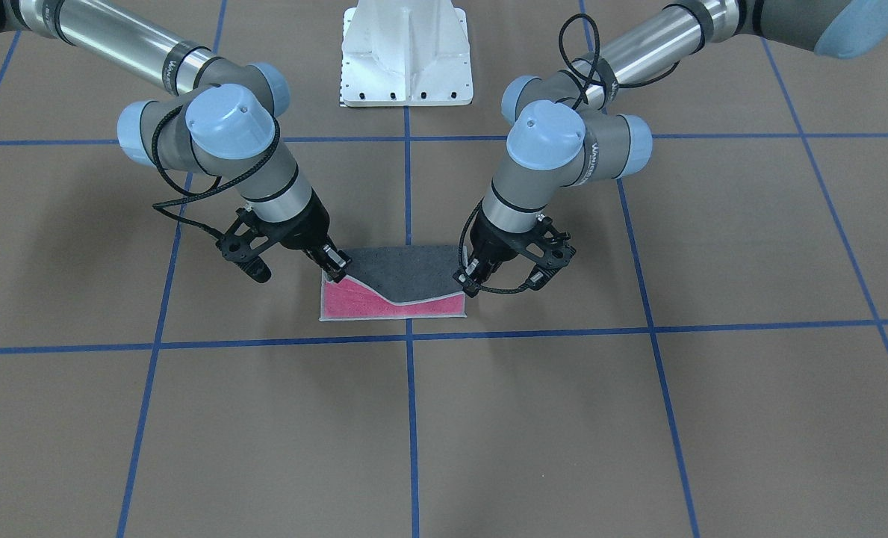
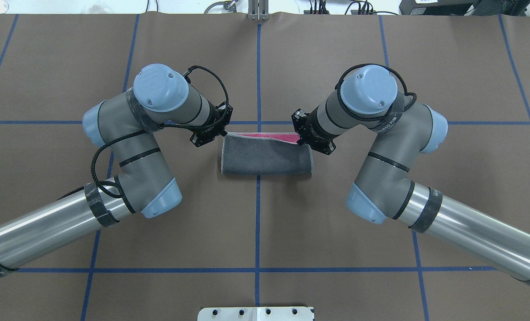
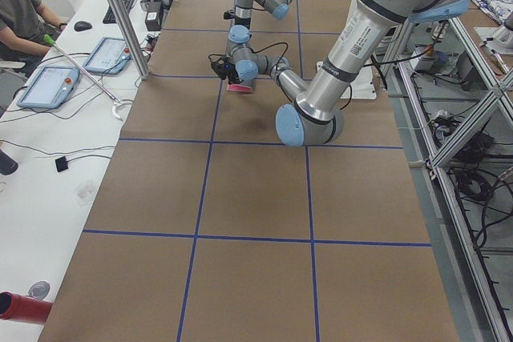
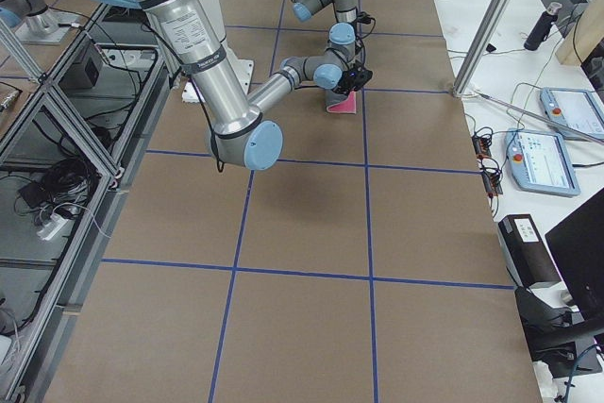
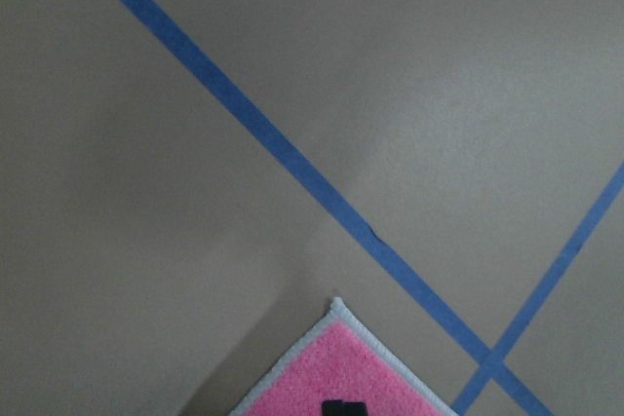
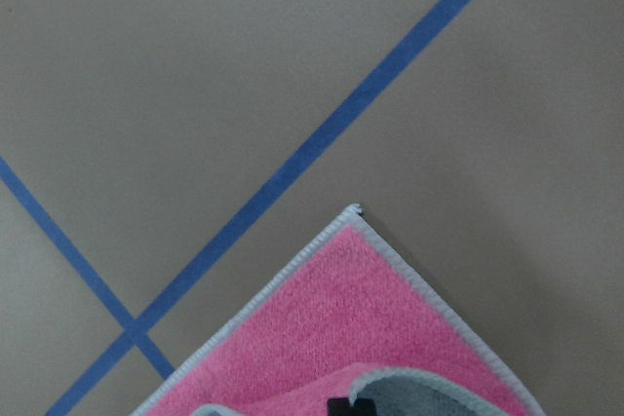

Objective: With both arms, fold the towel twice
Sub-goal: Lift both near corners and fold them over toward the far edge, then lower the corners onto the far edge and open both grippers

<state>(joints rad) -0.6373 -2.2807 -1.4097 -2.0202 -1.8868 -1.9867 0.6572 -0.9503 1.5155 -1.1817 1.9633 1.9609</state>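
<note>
The towel (image 1: 395, 276) lies at the table's middle, half folded: its dark grey face (image 2: 265, 156) is turned up over the pink face, and a pink strip (image 1: 354, 302) shows along the side far from the robot. My right gripper (image 1: 337, 265) is shut on one lifted grey corner. My left gripper (image 1: 471, 284) is shut on the other corner, lower down. In the overhead view the left gripper (image 2: 215, 133) and right gripper (image 2: 301, 136) sit at the towel's two far ends. Each wrist view shows a flat pink corner (image 5: 331, 367) (image 6: 341, 319) below the fingertips.
The white pedestal base (image 1: 406, 52) stands at the robot's side of the brown table, which is marked with blue tape lines (image 1: 410, 418). In the exterior left view a person (image 3: 20, 6) sits at a side bench with tablets (image 3: 48, 86).
</note>
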